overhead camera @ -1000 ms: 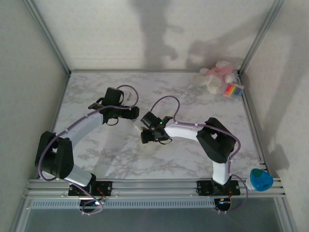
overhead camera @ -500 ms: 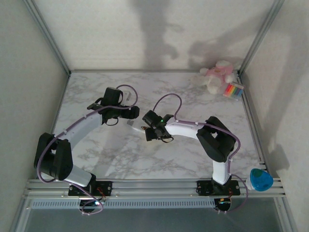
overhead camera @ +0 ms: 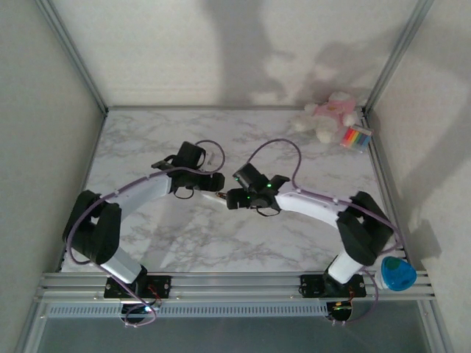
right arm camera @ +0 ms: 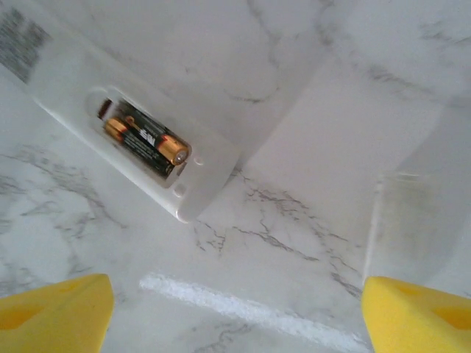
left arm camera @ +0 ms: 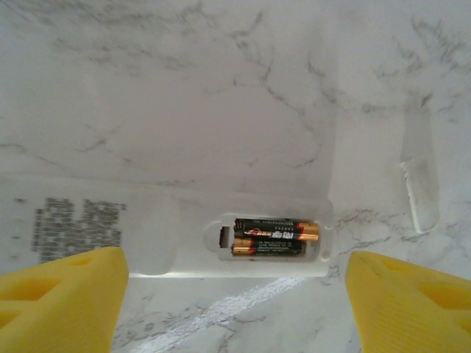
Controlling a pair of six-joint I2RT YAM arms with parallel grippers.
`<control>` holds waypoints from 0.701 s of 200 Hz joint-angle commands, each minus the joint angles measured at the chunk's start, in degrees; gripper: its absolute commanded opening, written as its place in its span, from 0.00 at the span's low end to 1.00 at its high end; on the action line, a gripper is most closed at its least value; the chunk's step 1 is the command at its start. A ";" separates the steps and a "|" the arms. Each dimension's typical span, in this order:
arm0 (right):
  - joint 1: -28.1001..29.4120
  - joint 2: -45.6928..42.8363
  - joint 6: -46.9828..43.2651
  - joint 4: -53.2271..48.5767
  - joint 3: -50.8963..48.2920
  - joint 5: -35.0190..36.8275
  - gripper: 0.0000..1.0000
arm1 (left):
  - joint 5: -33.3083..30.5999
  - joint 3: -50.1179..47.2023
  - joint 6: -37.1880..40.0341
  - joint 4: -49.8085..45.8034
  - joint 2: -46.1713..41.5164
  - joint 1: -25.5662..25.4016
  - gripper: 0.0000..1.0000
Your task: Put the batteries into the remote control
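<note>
batteries are sitting side by side in the open compartment of the remote control, which is lying face down on the marble table between the two arms. left gripper is hovering over it with its yellow pads spread wide and gripping nothing. right gripper is hanging close by, likewise spread and empty.

judging from this, the loading is nearing its end: one cell is still sitting raised at one end, and seating it and closing the bay is what is remaining. a clear strip, probably the cover, is lying flat on the table just beside the remote's compartment end. doing this well is meaning pinching that strip by its long edges, lining it up squarely with the bay and sliding it home while the other gripper is pressing down on the remote's body to stop it skating. being thin and flat on the marble, the strip is likely to be awkward to lift.

a plush toy and a striped pack are sitting in the far right corner, and a blue object is resting by the near rail — all well apart, blocking nothing. the real risk is two wrists crowding one small thing.
</note>
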 commanded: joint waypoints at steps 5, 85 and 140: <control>-2.97 -6.43 1.94 0.19 -4.77 -1.30 0.91 | -1.96 0.54 -0.32 -0.51 2.17 -0.96 0.75; -9.06 -17.66 5.44 0.28 -14.21 -2.26 0.97 | -3.45 3.56 3.43 -2.13 8.31 -4.24 0.70; -9.05 -18.54 6.16 1.17 -15.66 -2.90 0.99 | -4.74 5.20 4.26 -2.62 10.00 -4.25 0.72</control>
